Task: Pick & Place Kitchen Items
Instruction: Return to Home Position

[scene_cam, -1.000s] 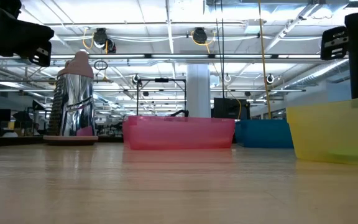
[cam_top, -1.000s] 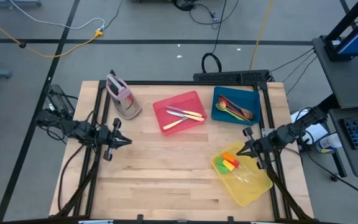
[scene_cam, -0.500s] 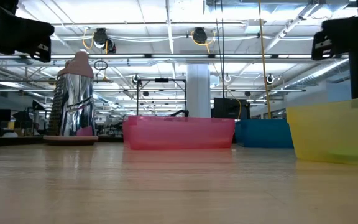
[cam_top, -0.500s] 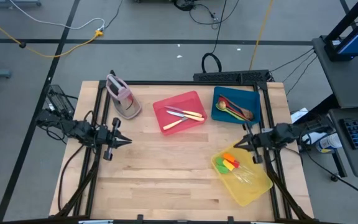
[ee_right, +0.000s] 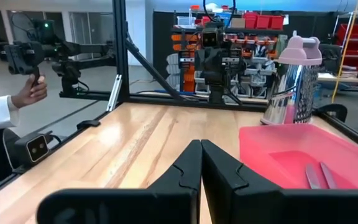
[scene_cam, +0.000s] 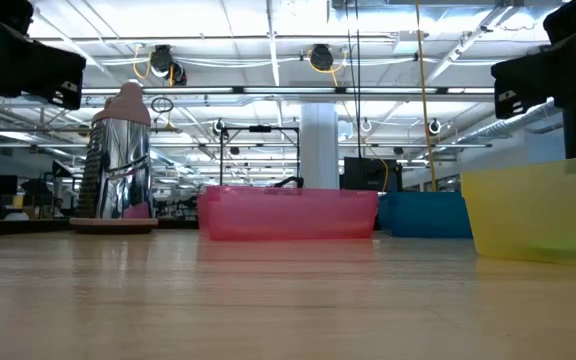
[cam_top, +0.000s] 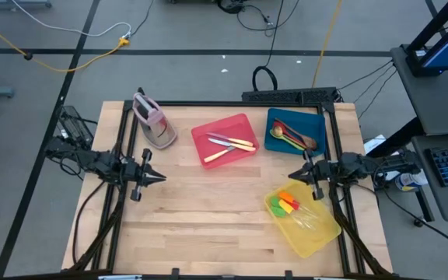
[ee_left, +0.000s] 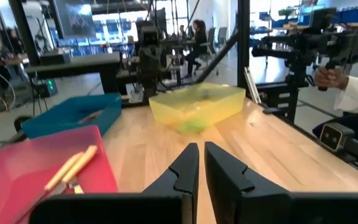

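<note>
Yellow tray (cam_top: 320, 233), front-right of the red tray (cam_top: 224, 126): holds the clear-handled spatulas (cam_top: 288, 204). Left gripper (cam_top: 163, 177) sits front-left of the red tray and right gripper (cam_top: 291, 176) to its right. Both have fingers pressed together and empty (apparently parked, sorting complete). Red tray: knives (cam_top: 232, 144). Blue tray (cam_top: 316, 119), right of it: spoons (cam_top: 294, 138).

On the wooden table (scene_cam: 268, 300) stand a grater stand (scene_cam: 121, 160) far left, a red tray (scene_cam: 288, 212), a blue tray (scene_cam: 423, 215), and a nearer yellow tray (scene_cam: 538, 212) right.

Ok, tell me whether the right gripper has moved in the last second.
Yes. In the high view the right gripper has drawn off the yellow tray edge toward the blue tray.
</note>
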